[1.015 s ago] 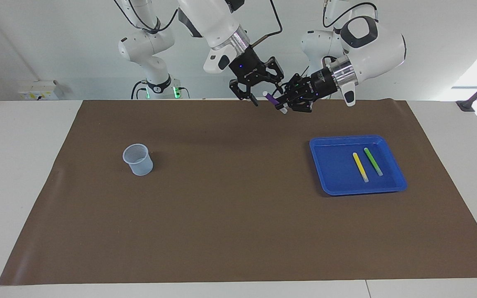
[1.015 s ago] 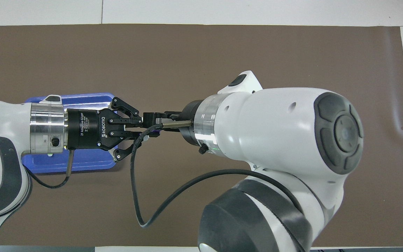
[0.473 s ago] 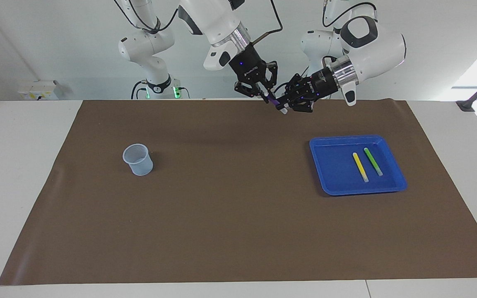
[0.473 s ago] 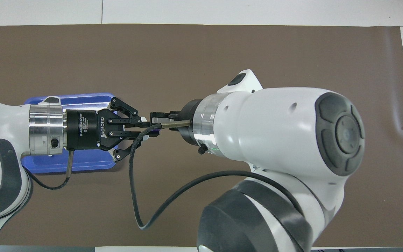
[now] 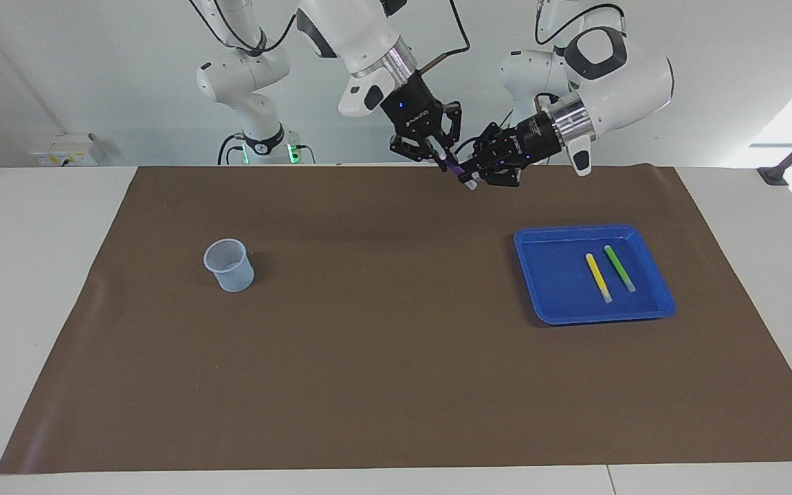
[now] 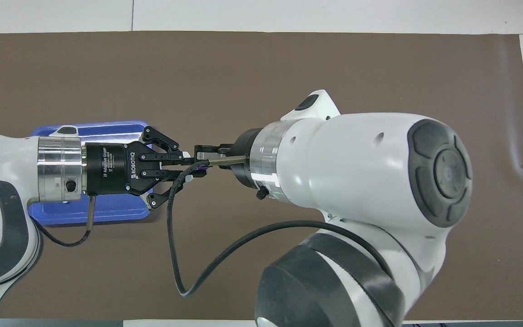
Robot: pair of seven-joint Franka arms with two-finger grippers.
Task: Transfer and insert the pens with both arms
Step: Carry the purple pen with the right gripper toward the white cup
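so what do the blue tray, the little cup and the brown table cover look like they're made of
Blue tray: likely hard plastic, glossy; highlights along its raised rim.
Cup: thin translucent plastic, probably; pale bluish, with the brown cover showing faintly through its wall.
Brown cover: matte sheet, perhaps paper or thin vinyl; it lies flat with soft ripples at its edges, and I can't tell which.

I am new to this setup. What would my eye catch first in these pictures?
Up in the air above the middle of the brown mat, the left gripper and the right gripper are both shut on the purple pen. The yellow pen and green pen lie in the blue tray.
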